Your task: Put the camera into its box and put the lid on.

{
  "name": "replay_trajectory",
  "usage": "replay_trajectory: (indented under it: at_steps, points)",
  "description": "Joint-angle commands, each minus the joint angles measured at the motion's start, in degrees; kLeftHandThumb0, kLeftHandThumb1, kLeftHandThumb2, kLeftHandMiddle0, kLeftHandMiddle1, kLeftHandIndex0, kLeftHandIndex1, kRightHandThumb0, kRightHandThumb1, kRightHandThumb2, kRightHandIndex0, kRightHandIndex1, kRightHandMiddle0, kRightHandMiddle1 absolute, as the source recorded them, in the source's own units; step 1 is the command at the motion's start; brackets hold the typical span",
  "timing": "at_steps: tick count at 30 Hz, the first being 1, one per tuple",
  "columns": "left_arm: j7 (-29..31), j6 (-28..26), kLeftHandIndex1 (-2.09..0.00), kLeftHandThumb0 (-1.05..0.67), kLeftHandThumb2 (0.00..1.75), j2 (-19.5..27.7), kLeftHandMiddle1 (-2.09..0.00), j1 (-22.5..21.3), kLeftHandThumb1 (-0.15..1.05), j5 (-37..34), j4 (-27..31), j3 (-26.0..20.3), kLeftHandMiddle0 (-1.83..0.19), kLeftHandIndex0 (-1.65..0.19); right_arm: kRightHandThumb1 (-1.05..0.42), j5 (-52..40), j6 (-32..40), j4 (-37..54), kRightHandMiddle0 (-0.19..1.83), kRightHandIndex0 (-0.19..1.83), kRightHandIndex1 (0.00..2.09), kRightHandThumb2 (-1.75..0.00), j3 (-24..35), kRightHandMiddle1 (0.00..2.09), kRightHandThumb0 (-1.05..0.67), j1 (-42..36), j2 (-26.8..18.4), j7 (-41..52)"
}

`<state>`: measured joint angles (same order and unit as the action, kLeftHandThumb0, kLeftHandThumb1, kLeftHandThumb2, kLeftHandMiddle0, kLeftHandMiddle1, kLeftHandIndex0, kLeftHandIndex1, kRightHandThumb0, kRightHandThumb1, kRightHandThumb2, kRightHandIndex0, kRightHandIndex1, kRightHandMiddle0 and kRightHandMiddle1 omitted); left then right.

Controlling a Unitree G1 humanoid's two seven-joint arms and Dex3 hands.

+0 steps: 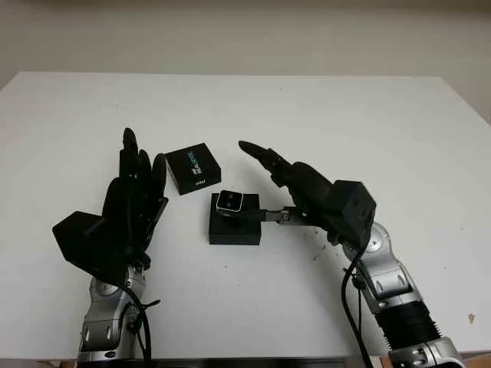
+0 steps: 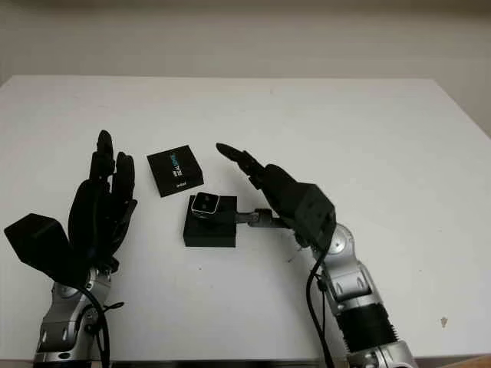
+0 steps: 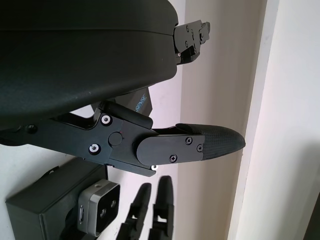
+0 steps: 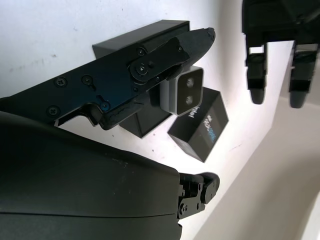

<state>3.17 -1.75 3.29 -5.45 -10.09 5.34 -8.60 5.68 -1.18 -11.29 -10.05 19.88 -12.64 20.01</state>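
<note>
While the small silver camera [image 1: 229, 202] sits at the top edge of its black box [image 1: 235, 222] near the middle of the left eye frame, the right robot hand [image 1: 285, 201] reaches in from the lower right, one finger touching the camera's side and the others held up and away, so it grips nothing and counts as open. The camera looks like a stiff metal block, light for its bulk, with smooth flat sides that could slip; its lens face seems the fragile part, so I judge the hold belongs on the two opposite side faces, clear of the glass. It appears perched on the box rather than seated, though I cannot tell for certain. The lid [image 1: 193, 168], black with blue print, lies just above and left of the box on the white desk [image 1: 368, 123]. The left robot hand [image 1: 132, 201], open, stands at lower left, apart from everything.
</note>
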Motion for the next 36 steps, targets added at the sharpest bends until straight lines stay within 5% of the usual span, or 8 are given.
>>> replay_trajectory:
  at_steps: [1,5,10,21,36]
  points:
    - [0.1,0.0,0.00,-0.69,0.43,0.1,0.00,0.4,1.05,0.1,0.3,0.1,0.19,0.19,-0.85,0.8,-0.3,-1.0,0.15,-0.04,0.07,-0.06,-0.3,0.31,-0.70,-0.9,1.1,-1.6]
    - [0.1,-0.1,0.00,-0.69,0.43,0.0,0.00,0.7,1.05,0.1,0.4,0.2,0.19,0.19,-0.87,2.2,-0.9,-3.3,0.18,-0.01,0.08,-0.06,-0.9,0.39,-0.68,-1.8,2.2,-4.1]
    - [0.1,-0.3,0.00,-0.68,0.42,-0.1,0.00,0.6,1.05,0.1,0.3,0.3,0.19,0.19,-0.89,4.3,-1.7,-4.4,0.06,0.04,0.07,-0.05,-1.8,0.74,-0.69,-2.4,2.2,-5.4]
    - [0.3,-0.4,0.00,-0.66,0.43,-0.2,0.00,0.5,1.05,0.0,0.1,0.5,0.19,0.19,-0.92,4.4,-3.1,-5.4,0.05,0.09,0.07,-0.06,-1.6,1.03,-0.70,-2.7,2.6,-6.6]
    - [0.5,0.0,0.00,-0.66,0.45,0.2,0.00,0.2,1.05,0.4,-0.5,0.6,0.19,0.19,-0.94,3.2,-4.2,-5.6,0.09,0.14,0.08,-0.05,-1.7,1.13,-0.69,-2.7,4.7,-7.4]
